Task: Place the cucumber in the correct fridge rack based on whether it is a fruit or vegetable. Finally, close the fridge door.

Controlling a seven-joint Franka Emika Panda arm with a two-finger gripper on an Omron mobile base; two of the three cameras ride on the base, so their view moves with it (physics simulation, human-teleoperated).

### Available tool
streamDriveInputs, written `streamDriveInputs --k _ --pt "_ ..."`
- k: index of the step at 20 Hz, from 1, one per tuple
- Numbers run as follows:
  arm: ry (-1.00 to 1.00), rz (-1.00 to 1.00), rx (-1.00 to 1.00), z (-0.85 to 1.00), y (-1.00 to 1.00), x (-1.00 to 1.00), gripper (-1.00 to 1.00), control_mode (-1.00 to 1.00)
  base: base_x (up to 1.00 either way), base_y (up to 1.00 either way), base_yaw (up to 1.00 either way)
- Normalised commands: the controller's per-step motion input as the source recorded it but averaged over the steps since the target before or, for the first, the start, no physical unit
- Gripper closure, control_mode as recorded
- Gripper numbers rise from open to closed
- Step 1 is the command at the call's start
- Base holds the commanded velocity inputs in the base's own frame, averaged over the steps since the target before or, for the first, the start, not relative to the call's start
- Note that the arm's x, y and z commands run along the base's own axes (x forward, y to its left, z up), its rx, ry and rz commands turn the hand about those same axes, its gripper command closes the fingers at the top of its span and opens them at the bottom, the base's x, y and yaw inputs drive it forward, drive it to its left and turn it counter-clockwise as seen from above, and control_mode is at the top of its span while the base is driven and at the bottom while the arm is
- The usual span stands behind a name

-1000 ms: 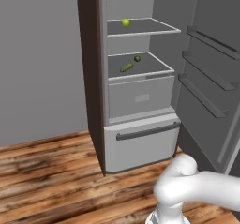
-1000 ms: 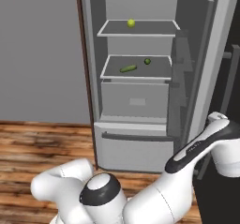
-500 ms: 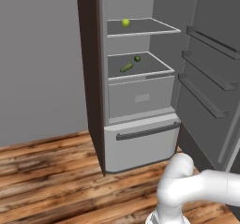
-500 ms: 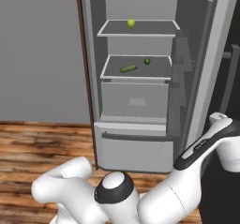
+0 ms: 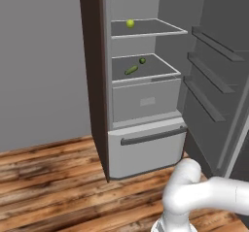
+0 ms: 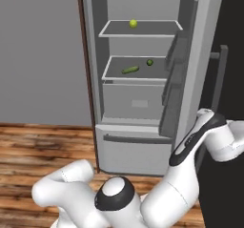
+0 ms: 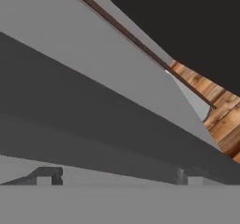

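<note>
Since half a second ago your white arm has swung left: in the right base view its dark-jointed forearm now reaches past the outer edge of the tall flat light grey fridge door [image 6: 202,46], and in the left base view the elbow sits about where it was. Nothing inside the fridge has shifted. The slim dark green cucumber [image 5: 131,70] lies on the flat grey lower fridge rack [image 5: 163,73], near a round dark green ball [image 5: 142,60] but apart from it, while a yellow-green ball [image 5: 130,24] rests on the upper shelf [image 5: 165,29]. So, as you can judge, placement looks done and closing the door is what remains. Watch the risk here: the hand is working around the door's far side, and if it presses at a poor angle or slips off the panel edge, the door may swing only partway or the forearm may jam against it. A hard shove could also jolt the shelves and roll the cucumber. In the hand view your gripper [image 7: 117,175] shows two dark fingertips [image 7: 49,175] set wide apart, holding nothing, with broad grey door surfaces close ahead; you cannot tell whether they touch the panel.
</note>
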Motion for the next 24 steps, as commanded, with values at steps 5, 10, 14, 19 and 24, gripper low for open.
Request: streamDriveInputs --k 5,10,14,19,24 --pt "0.0 0.0 -0.06 -0.13 1.0 0.78 -1.0 -1.0 0.0 0.0 0.0" --pt "0.0 0.0 -0.02 -0.05 1.0 0.74 -1.0 -1.0 0.0 0.0 0.0" --pt "-0.02 0.0 -0.04 0.0 1.0 0.72 -1.0 -1.0 0.0 0.0 0.0" --pt "-0.06 0.0 -0.05 0.0 1.0 0.56 -1.0 -1.0 0.0 0.0 0.0" --pt "-0.07 0.0 -0.04 0.0 1.0 0.55 -1.0 -1.0 0.0 0.0 0.0"
